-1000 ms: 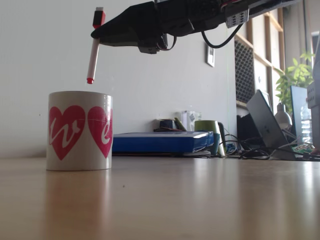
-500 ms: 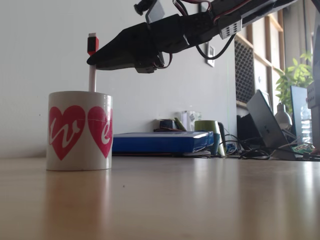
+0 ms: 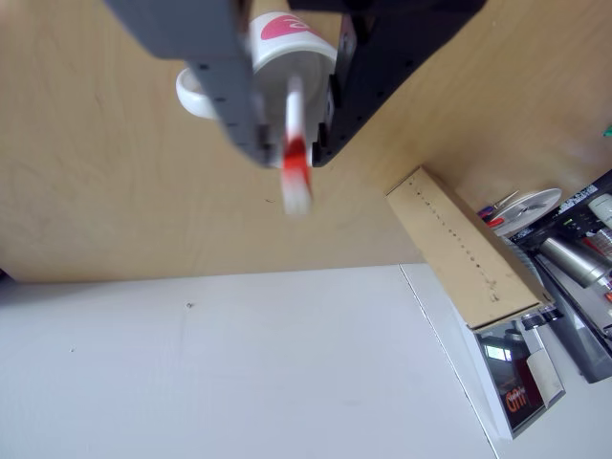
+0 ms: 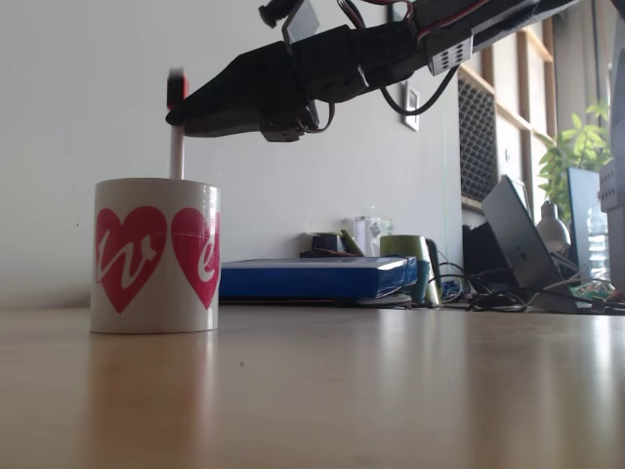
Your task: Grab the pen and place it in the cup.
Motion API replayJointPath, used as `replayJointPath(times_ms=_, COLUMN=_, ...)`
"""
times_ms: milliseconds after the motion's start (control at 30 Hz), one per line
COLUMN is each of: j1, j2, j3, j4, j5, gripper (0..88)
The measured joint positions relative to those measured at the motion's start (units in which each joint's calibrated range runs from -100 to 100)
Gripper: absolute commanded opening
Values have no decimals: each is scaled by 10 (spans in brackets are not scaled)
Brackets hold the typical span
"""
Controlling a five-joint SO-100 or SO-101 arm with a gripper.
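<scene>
The cup [image 4: 156, 256], a white mug with pink hearts, stands on the wooden table at the left of the fixed view. The pen [image 4: 177, 147] stands upright in it, its white shaft and blurred red section sticking up above the rim. My gripper [image 4: 182, 121] hovers just above the cup, its tip level with the pen's top. In the other view, the pen [image 3: 295, 143] is blurred between the grey finger [image 3: 239, 115] and the black finger [image 3: 349, 105], with gaps on both sides. There the gripper [image 3: 292, 158] is open over the cup [image 3: 271, 50].
A blue flat box [image 4: 312, 277], a green mug [image 4: 405, 256], a laptop [image 4: 518, 244] and cables lie far back on the right. A cardboard box [image 3: 459, 244] sits on the table's edge in the other view.
The pen came down from above the cup into it. The jaws have since parted, and the pen's top now blurs and leans slightly left.
</scene>
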Motion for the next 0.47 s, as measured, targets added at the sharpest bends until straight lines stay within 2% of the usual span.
replayJointPath(times_ms=467, j1=1, j2=0, j3=0, j4=33, j5=0, gripper=271)
